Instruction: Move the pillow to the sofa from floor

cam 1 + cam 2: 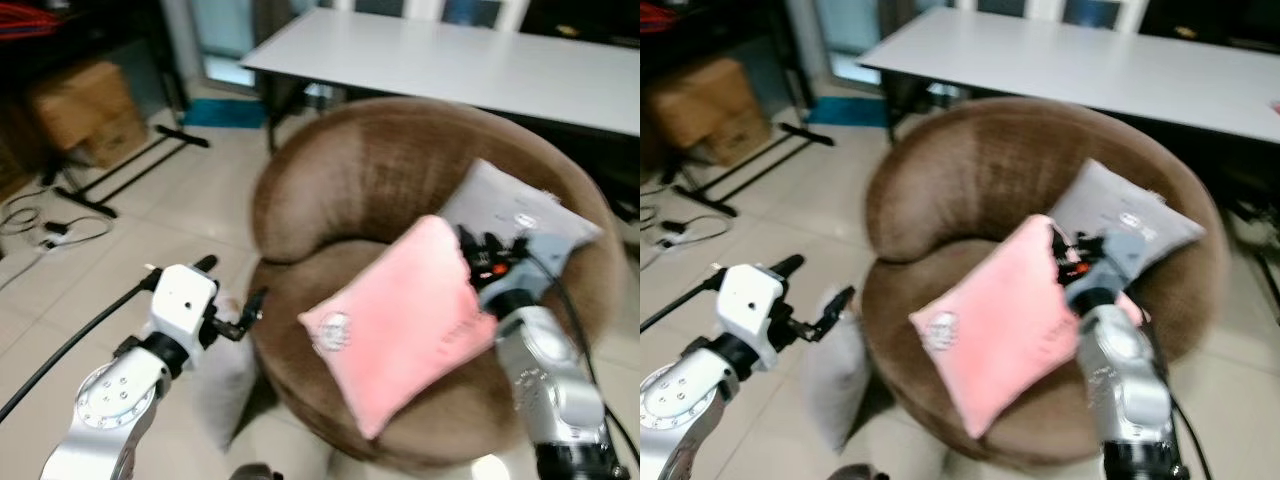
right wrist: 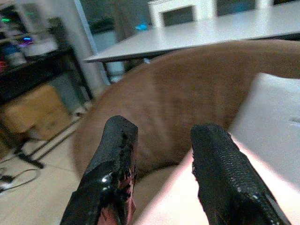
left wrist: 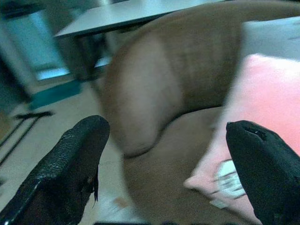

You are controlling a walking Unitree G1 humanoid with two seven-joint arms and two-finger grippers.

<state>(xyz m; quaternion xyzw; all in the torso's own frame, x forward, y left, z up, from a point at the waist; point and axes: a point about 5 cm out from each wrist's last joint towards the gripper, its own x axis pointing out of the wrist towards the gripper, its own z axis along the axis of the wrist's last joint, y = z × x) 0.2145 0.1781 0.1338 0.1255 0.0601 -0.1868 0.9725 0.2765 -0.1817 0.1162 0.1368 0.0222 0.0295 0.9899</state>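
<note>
— What is obscured?
— Motion blur softens everything. The right end effector [image 1: 468, 252] stands open at the pink pillow [image 1: 400, 320]'s upper edge; contact unclear.
— The pillow?
— On the brown sofa [image 1: 370, 170] seat, long axis diagonal, overlapping a grey pillow [image 1: 520, 215].
— The left end effector [image 3: 164, 154]?
— Open, beside the sofa.

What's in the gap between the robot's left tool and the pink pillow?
In the left eye view, only the brown sofa's rim and seat lie between the open left tool and the pink pillow.
</note>
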